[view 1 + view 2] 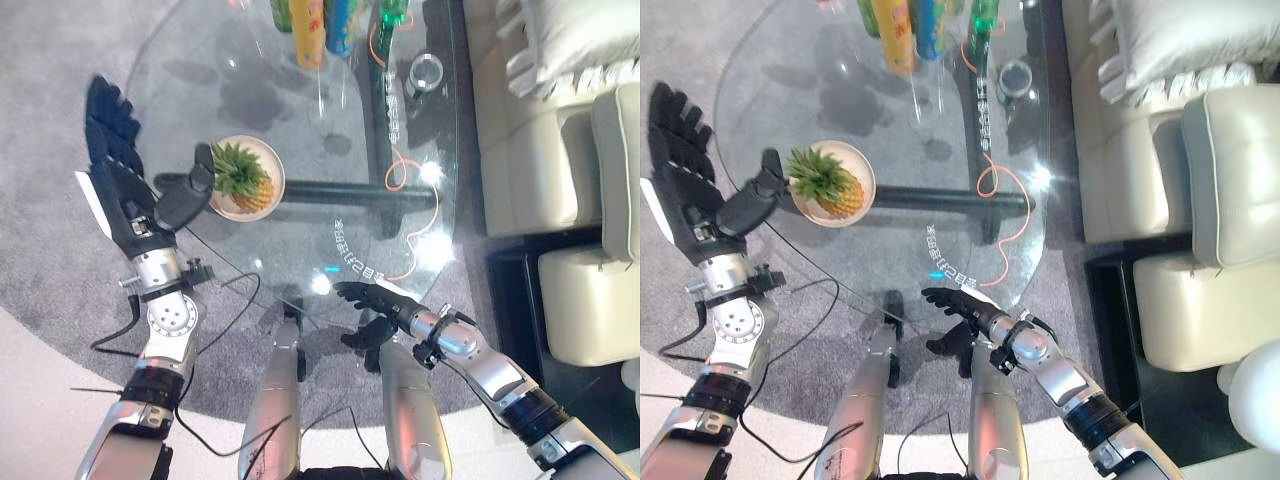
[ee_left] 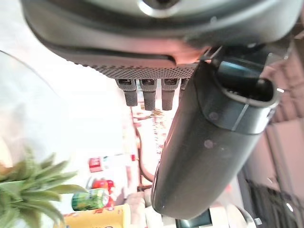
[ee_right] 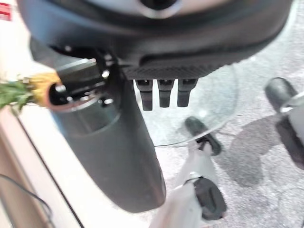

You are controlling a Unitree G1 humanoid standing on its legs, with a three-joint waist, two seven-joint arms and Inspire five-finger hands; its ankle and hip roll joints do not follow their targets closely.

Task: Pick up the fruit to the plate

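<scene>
A small pineapple [image 1: 243, 181] with green leaves lies on a round cream plate [image 1: 271, 163] on the left part of the glass table [image 1: 300, 240]. My left hand [image 1: 125, 165] stands open just left of the plate, fingers straight and pointing away, its thumb [image 1: 190, 195] high above the table, well clear of the plate. The pineapple's leaves [image 2: 28, 190] show past that hand in the left wrist view. My right hand [image 1: 375, 300] is held open above the table's near edge, holding nothing. The pineapple [image 3: 35, 88] shows beside its thumb in the right wrist view.
Several bottles and cans [image 1: 320, 25] stand at the table's far edge, with a glass [image 1: 425, 72] to their right. An orange cord [image 1: 415, 195] lies across the table's right part. A cream sofa [image 1: 570, 150] stands on the right. Grey carpet [image 1: 50, 230] surrounds the table.
</scene>
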